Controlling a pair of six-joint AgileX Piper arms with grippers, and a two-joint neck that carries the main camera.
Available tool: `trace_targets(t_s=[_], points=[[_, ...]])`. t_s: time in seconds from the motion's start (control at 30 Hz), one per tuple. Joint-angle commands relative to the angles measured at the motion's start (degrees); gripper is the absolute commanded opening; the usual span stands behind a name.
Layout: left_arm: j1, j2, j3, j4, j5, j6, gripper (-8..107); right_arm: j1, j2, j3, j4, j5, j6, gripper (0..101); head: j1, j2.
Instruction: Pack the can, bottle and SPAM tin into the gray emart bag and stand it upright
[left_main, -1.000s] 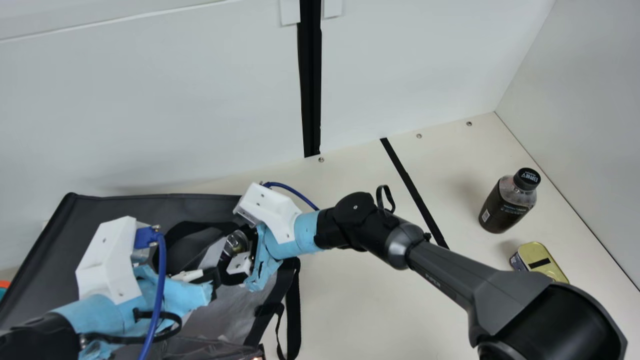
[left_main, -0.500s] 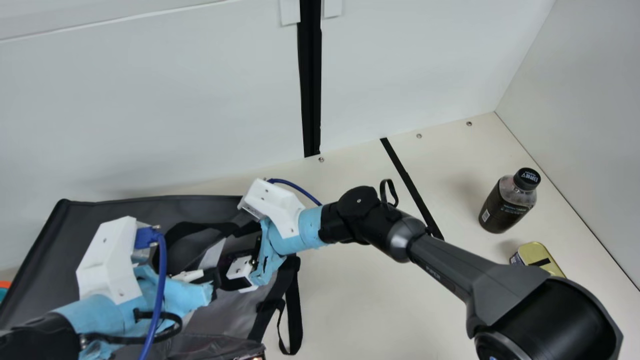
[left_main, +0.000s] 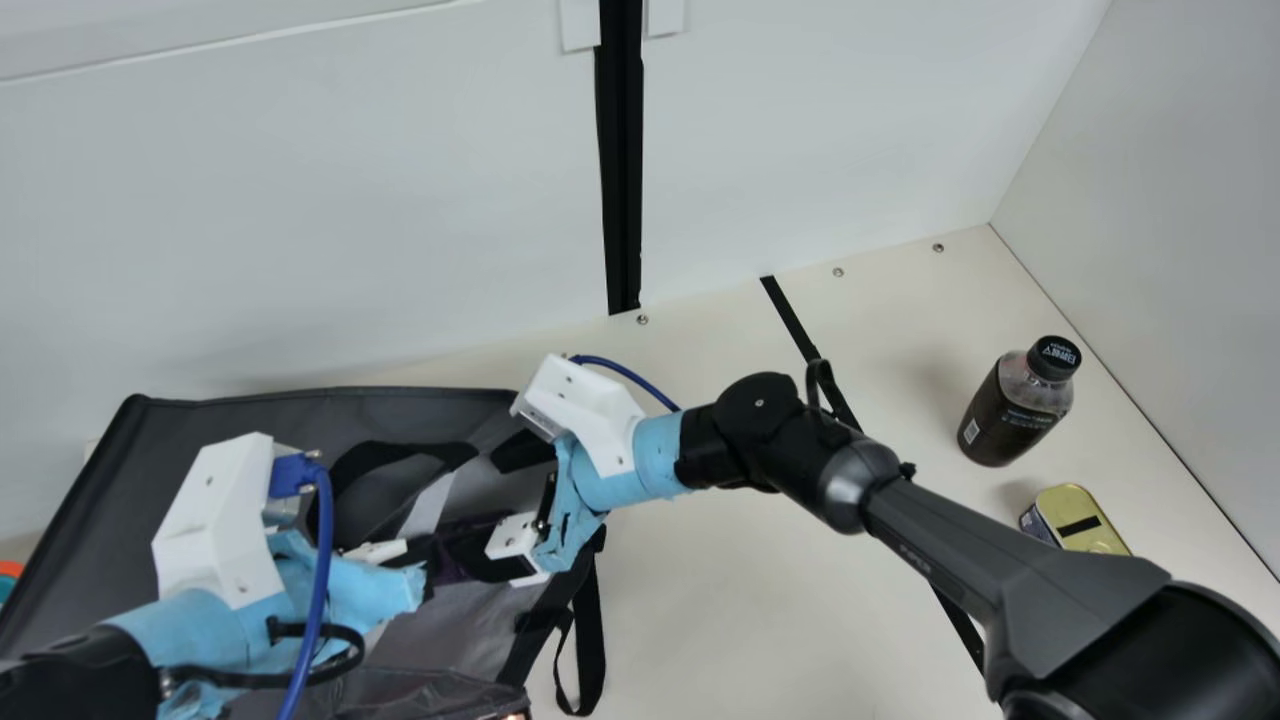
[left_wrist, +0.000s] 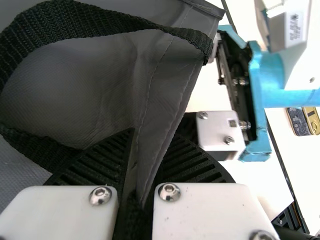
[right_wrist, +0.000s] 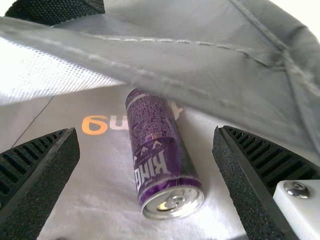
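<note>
Probably our bag (left_main: 130, 480) holds the can (right_wrist: 157, 145), left gripper (left_wrist: 152, 142) clamping its edge (left_wrist: 175, 107), right gripper (right_wrist: 145, 132) spread; bottle (left_main: 1008, 412), tin (left_main: 1082, 518) outside, uprighting undone

We see soft, fairly even light on walls (left_main: 350, 220) in main view, faint shadows left of bottle (left_main: 1008, 415) and SPAM tin (left_main: 1090, 535). Left wrist view: table (left_wrist: 255, 182) nearly white. Right wrist view: we catch glare on mesh (right_wrist: 45, 72), glints on can (right_wrist: 172, 202).

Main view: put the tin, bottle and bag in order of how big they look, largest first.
1. Bag, though the arms partly cover it
2. Bottle
3. Tin, flat on the table
</note>
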Motion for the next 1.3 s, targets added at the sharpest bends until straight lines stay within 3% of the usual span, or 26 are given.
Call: trace_targets(t_s=[0.0, 0.67, 1.27], points=[[0.00, 0.00, 0.00, 0.00, 0.00, 0.00, -8, -0.27, -1.06, 0.74, -0.11, -0.52, 0.24, 95, -1.30, -0.14], [0.00, 0.00, 0.00, 0.00, 0.00, 0.00, -8, -1.72, -15.23, 9.27, -4.13, -9.46, 8.75, 95, -1.30, -0.14], [0.00, 0.00, 0.00, 0.00, 0.00, 0.00, -8, -6.03, -28.75, 15.23, -16.17, -14.19, 22.39, 95, -1.30, -0.14]])
